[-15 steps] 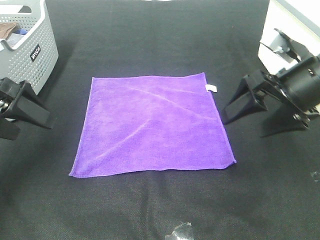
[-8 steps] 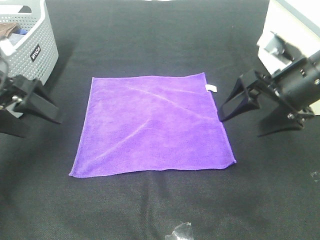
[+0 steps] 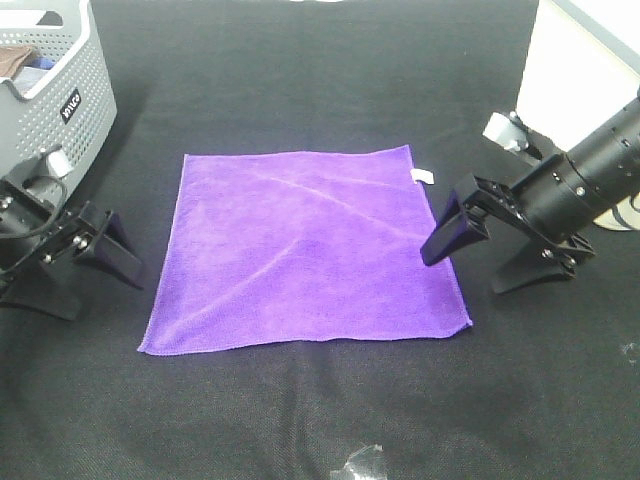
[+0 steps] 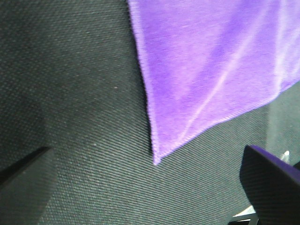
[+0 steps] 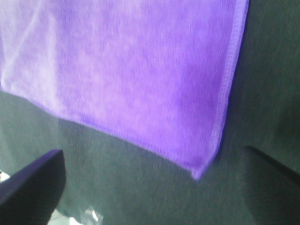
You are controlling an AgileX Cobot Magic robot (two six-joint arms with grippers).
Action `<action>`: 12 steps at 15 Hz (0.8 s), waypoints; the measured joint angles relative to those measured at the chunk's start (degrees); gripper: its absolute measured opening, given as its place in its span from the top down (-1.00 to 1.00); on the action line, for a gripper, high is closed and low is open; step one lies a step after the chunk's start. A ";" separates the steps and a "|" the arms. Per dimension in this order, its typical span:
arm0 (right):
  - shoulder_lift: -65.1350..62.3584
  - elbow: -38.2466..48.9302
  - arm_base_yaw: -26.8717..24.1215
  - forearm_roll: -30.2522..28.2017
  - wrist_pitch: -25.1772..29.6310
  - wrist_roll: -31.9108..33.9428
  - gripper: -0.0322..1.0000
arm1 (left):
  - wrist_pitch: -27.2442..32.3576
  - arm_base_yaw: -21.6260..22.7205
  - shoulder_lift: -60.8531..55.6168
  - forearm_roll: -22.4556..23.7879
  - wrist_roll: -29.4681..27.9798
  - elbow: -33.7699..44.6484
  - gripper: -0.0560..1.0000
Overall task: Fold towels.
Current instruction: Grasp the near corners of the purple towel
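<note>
Two grippers flank one purple towel [image 3: 305, 250]. At ten o'clock on the black table [image 3: 300, 60] sits a grey perforated basket [image 3: 62, 95]. Below it, around nine o'clock, the left gripper [image 3: 105, 298] hangs with its jaws spread wide, grasping nothing, near the towel's seven o'clock corner. The towel lies flat and unfolded at the centre, with a white tag [image 3: 423, 177] at its one o'clock corner. At three o'clock the right gripper [image 3: 462, 272], jaws likewise apart and empty, hovers beside the towel's right edge.
</note>
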 joint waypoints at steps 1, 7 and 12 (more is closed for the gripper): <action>0.74 -0.86 0.00 0.00 0.00 0.00 -0.91 | -0.29 0.00 0.46 0.06 0.00 0.00 -0.98; 4.47 -1.43 0.00 -2.35 0.11 0.00 -0.90 | -3.72 -6.07 2.81 0.69 -1.66 -3.04 -0.98; 7.28 -1.83 0.00 -2.86 -0.06 0.00 -0.89 | -3.44 -6.53 5.21 2.75 -7.16 -4.93 -0.98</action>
